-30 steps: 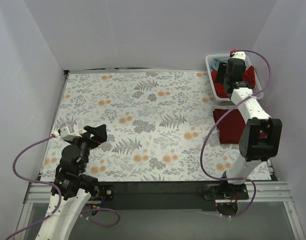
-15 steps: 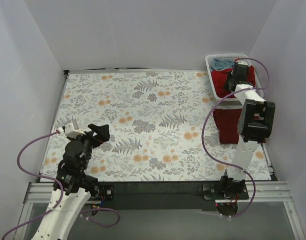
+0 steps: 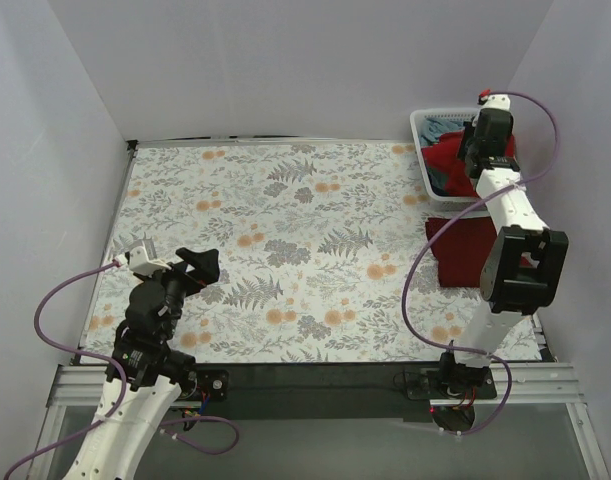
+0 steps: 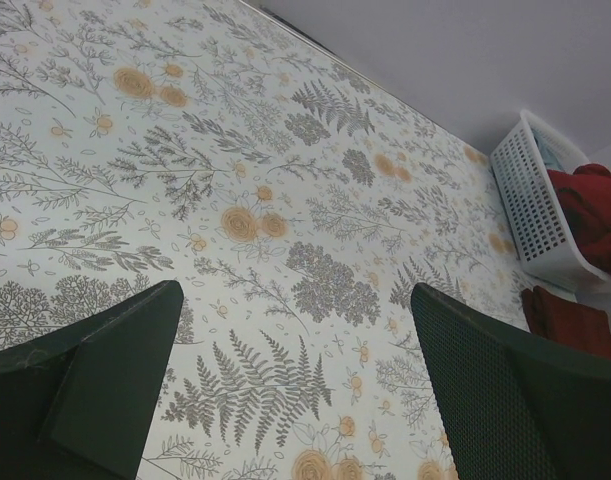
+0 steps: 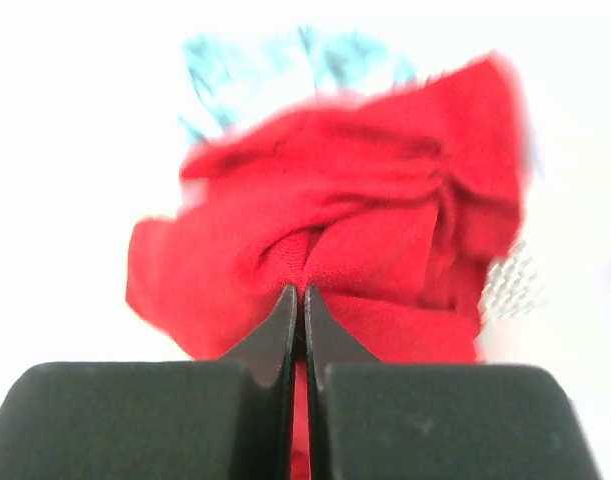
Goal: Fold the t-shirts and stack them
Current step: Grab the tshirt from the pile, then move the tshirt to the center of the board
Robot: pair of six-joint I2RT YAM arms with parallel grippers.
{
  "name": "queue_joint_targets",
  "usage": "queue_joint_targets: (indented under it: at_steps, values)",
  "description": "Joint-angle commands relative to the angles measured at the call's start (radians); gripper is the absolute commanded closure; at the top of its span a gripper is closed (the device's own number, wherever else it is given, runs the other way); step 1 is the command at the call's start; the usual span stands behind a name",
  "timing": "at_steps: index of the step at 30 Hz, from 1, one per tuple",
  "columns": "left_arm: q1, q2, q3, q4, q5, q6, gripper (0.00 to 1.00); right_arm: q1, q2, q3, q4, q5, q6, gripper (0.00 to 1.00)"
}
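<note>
My right gripper (image 5: 304,290) is shut on a pinch of the bright red t-shirt (image 5: 375,240), which bunches up from the white basket (image 3: 421,130) at the back right; from above the gripper (image 3: 469,150) sits over the red cloth (image 3: 447,162). A dusty blue t-shirt (image 3: 443,128) shows at the basket's far end, and appears blurred behind the red one (image 5: 285,65). A maroon t-shirt (image 3: 457,248) lies folded on the table just in front of the basket, also visible as a dark patch (image 4: 570,322). My left gripper (image 3: 197,268) hovers open over the table's near left, its fingers (image 4: 115,375) wide apart.
The table carries a floral cloth (image 3: 285,240). White walls close in the left, back and right sides. The basket (image 4: 530,205) stands against the right wall. A purple cable loops beside each arm.
My right gripper closed on the bright red t-shirt inside the basket and has lifted a little, pulling the cloth up. The left arm has barely moved.
</note>
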Motion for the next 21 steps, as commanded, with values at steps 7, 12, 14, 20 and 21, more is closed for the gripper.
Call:
queue_joint_targets:
  at_steps: [7,12,14,20,21]
  values:
    - [0.003,-0.023,-0.005,0.004,0.008,0.014,0.02,0.079,-0.235,0.054,0.117,-0.013,-0.108,0.99]
    - [0.003,-0.026,-0.007,0.004,0.013,0.015,0.02,0.205,-0.249,0.188,0.077,-0.137,-0.141,0.99]
    - [0.003,-0.026,-0.005,0.003,0.011,0.015,0.02,0.273,-0.252,0.260,0.074,-0.188,-0.153,0.99]
    - [0.003,-0.022,-0.004,-0.002,0.013,0.014,0.02,0.447,-0.301,0.306,0.074,-0.326,-0.122,0.99]
    - [0.001,-0.022,-0.004,-0.003,0.013,0.014,0.02,0.459,-0.313,0.258,0.074,-0.346,-0.099,0.99]
